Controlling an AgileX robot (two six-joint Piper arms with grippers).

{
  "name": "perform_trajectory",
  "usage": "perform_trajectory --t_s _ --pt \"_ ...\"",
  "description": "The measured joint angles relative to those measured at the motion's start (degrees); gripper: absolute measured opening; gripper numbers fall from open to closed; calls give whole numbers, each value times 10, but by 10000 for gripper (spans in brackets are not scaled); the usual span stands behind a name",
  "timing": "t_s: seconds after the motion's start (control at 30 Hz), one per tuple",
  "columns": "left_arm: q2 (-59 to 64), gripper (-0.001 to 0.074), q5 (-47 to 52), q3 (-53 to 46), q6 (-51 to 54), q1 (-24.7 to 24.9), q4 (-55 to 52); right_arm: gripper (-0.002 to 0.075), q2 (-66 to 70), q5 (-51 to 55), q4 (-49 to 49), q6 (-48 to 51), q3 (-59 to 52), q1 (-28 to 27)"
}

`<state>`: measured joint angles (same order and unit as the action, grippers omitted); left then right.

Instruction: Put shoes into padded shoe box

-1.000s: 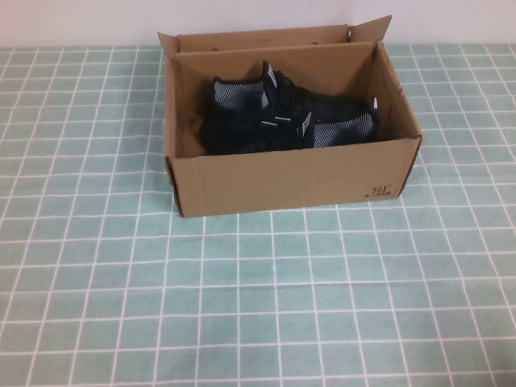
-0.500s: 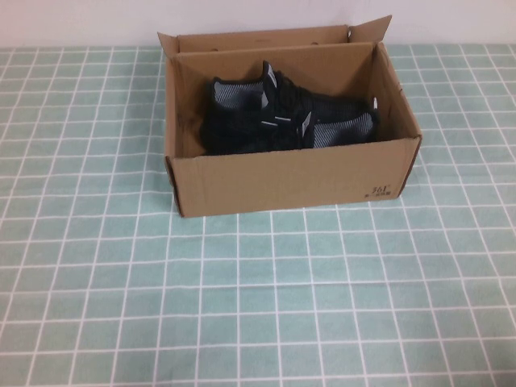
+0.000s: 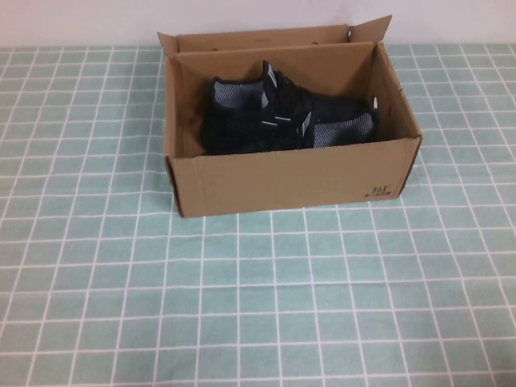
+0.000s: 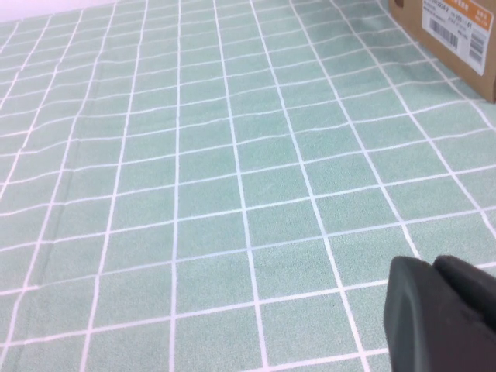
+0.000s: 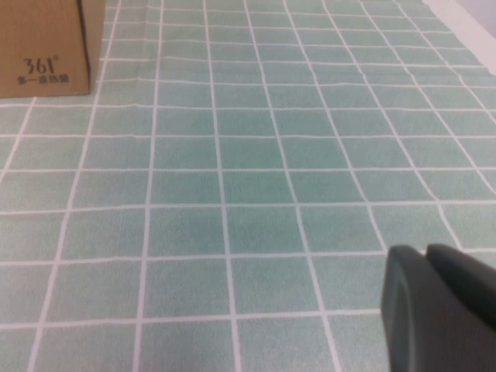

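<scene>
The brown cardboard shoe box (image 3: 294, 179) stands at the back middle of the table with its flaps upright and "361" print on its front right corner. Both black knit shoes (image 3: 282, 117) lie inside it, side by side, grey lining showing. My left gripper (image 4: 438, 267) is shut and empty, low over the tablecloth to the left of the box, whose labelled corner (image 4: 453, 31) shows in the left wrist view. My right gripper (image 5: 426, 256) is shut and empty over the tablecloth to the right of the box, whose printed corner (image 5: 46, 46) shows in the right wrist view. Neither arm shows in the high view.
A green tablecloth (image 3: 258, 298) with a white grid covers the table. A pale wall (image 3: 81, 20) runs along the back edge behind the box. The table's right edge (image 5: 473, 19) shows in the right wrist view.
</scene>
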<state>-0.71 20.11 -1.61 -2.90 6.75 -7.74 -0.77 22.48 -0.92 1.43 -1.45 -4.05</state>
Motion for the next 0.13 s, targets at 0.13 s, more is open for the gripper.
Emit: perform_trajectory --t_s 0.13 --pt "0 -4 0 0 0 0 0 -8 0 0 0 0 0 0"
